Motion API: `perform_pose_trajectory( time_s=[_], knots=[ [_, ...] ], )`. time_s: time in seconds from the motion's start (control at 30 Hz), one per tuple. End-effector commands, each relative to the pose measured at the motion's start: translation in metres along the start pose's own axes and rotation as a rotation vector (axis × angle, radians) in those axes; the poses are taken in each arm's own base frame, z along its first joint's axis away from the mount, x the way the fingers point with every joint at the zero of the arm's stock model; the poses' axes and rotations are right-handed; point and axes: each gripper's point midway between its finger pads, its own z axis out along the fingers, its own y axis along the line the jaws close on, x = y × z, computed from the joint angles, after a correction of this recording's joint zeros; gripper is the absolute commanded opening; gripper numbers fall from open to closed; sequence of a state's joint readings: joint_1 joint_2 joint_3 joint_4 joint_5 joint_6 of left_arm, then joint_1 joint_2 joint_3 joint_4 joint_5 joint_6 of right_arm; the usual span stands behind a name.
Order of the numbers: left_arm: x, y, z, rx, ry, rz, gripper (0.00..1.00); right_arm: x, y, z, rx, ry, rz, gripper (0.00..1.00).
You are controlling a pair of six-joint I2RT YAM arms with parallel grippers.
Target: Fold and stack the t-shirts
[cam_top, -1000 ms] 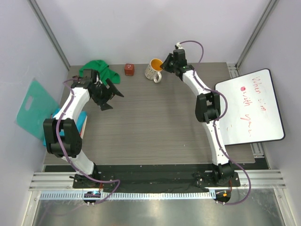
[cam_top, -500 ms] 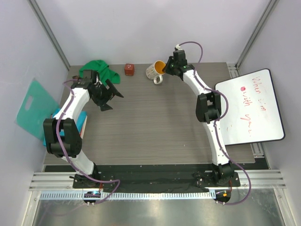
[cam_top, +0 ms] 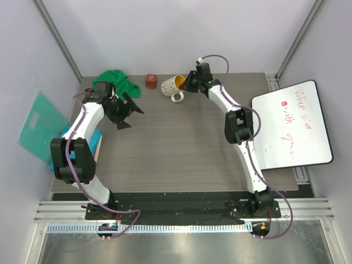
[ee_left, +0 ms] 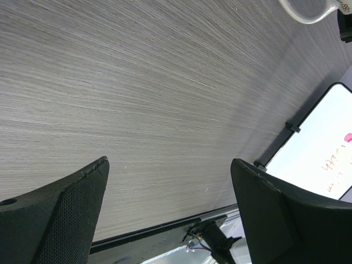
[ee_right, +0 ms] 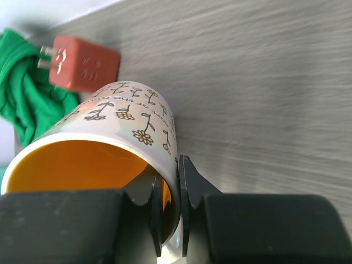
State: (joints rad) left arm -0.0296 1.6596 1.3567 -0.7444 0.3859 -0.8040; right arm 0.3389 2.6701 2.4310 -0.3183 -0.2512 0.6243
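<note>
Tabletop of grey woodgrain point(cam_top: 181, 143) from above: bright green cloth t-shirt point(cam_top: 113, 81) crumpled at its far-left corner, teal-blue shirt point(cam_top: 65, 132) at the left edge beneath the left arm point(cam_top: 82, 124). Left wrist: left gripper point(ee_left: 169, 165) hangs spread wide over the wood. Right wrist: right gripper point(ee_right: 168, 181) pinches the rim of a tilted white flowered ceramic mug point(ee_right: 126, 137).
</note>
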Motion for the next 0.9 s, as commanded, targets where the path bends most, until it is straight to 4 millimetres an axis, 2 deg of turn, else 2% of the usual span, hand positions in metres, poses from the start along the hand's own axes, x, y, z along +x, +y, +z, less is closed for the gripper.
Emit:
perform_pose_trajectory(
  time_s=[0.0,0.17,0.37,0.4,0.47,0.5,0.57,0.6,0.63,0.7,0.73,0.87],
  knots=[
    [-0.004,-0.006,-0.003,0.03,-0.009,0.009,0.91,0.024,0.009,0.002,0.004,0.055,-0.046,0.01],
    [-0.004,-0.005,-0.003,0.029,-0.008,0.009,0.91,0.016,0.01,-0.005,0.024,0.028,-0.067,0.01],
    [-0.003,-0.004,-0.003,0.028,-0.008,0.011,0.91,-0.012,0.006,-0.029,0.076,-0.024,-0.1,0.01],
    [-0.002,-0.005,-0.003,0.029,-0.006,0.012,0.91,-0.019,-0.005,-0.034,0.114,-0.033,-0.098,0.01],
    [-0.002,-0.004,-0.003,0.03,-0.004,0.01,0.91,-0.035,-0.008,-0.047,0.136,-0.055,-0.116,0.01],
    [-0.002,-0.004,-0.002,0.032,-0.001,0.01,0.91,-0.044,-0.02,-0.056,0.167,-0.056,-0.108,0.01],
    [-0.002,-0.004,-0.001,0.033,0.003,0.009,0.91,-0.062,-0.028,-0.071,0.209,-0.086,-0.147,0.01],
    [-0.002,-0.004,-0.001,0.032,0.003,0.007,0.91,-0.065,-0.035,-0.077,0.24,-0.081,-0.158,0.01],
    [-0.001,-0.004,0.0,0.031,0.007,0.006,0.91,-0.077,-0.045,-0.086,0.281,-0.105,-0.165,0.01],
    [-0.001,-0.003,0.0,0.031,0.011,0.005,0.91,-0.08,-0.058,-0.096,0.33,-0.087,-0.171,0.01],
    [-0.001,-0.003,0.001,0.033,0.012,0.003,0.91,-0.091,-0.063,-0.104,0.339,-0.101,-0.164,0.01],
    [0.0,-0.002,0.001,0.03,0.011,-0.003,0.91,-0.11,-0.087,-0.126,0.434,-0.131,-0.16,0.01]
  ],
)
